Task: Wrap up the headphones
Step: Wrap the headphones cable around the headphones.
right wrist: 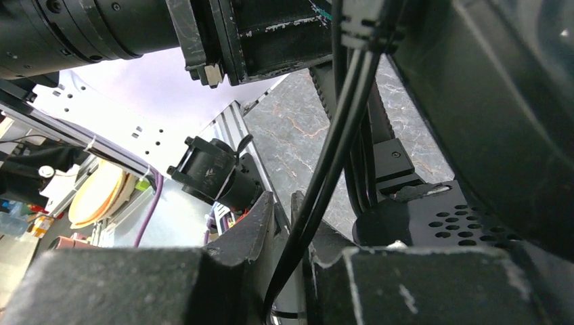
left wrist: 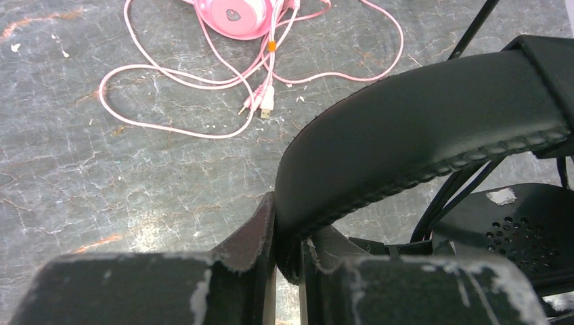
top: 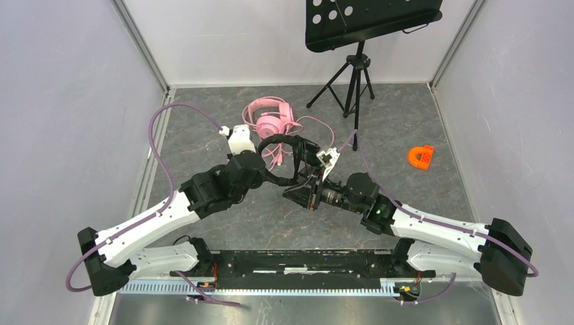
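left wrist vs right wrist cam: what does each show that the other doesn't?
Left wrist only: the pink headset and its loose pink cable lying on the table, and the left gripper clamped on the black headband. Right wrist only: the thin black cable running between the fingers of the right gripper, plus clutter beyond the table edge. Both: the grey table and a perforated black part of the black headset.

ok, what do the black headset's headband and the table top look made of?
Black headband: likely padded faux leather, matte with a slight sheen; a stitched seam runs along its edge.
Table top: grey marble-look surface, probably printed laminate or vinyl rather than stone; orange-white veining, scuffs and white flecks.
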